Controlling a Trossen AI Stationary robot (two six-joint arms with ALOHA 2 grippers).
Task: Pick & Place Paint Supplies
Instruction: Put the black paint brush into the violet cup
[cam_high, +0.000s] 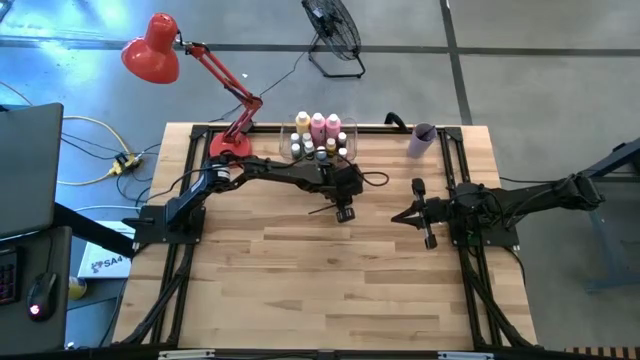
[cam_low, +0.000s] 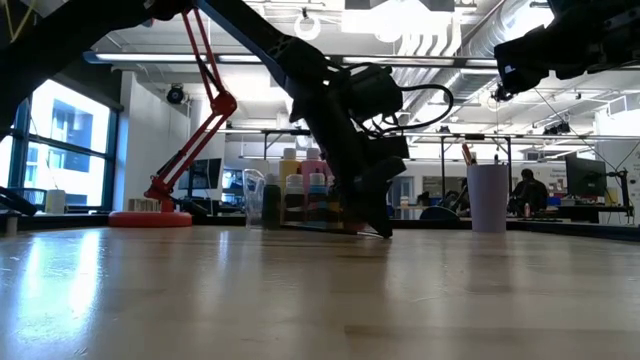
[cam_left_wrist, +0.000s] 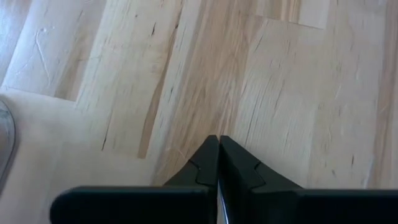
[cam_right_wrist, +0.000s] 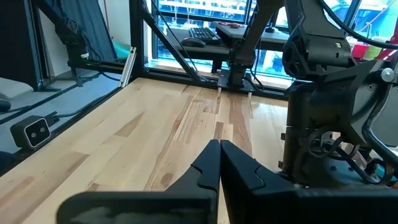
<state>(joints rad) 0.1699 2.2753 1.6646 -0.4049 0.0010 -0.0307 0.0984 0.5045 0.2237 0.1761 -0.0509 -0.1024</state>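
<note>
From my remote station: the left pincer (cam_high: 345, 213) is lowered to the light wooden tabletop (cam_high: 330, 290), fingers pressed together; whether they pinch a thin paintbrush, I cannot tell. The right pincer (cam_high: 399, 219), also closed and empty, waits at the tabletop's right. The pink and yellow-orange paint bottles (cam_high: 318, 127) and tiny white-capped bottles (cam_high: 312, 150) stand in the clear plastic rectangular bin (cam_high: 287, 147) at the far edge, beside the lilac cup (cam_high: 421, 139).

Pale grainy wood table (cam_high: 330, 270), faintly glossy

The left pincer (cam_left_wrist: 218, 144) points down at the bare wooden table (cam_left_wrist: 186, 68), its 2 fingers pressed together.
</note>
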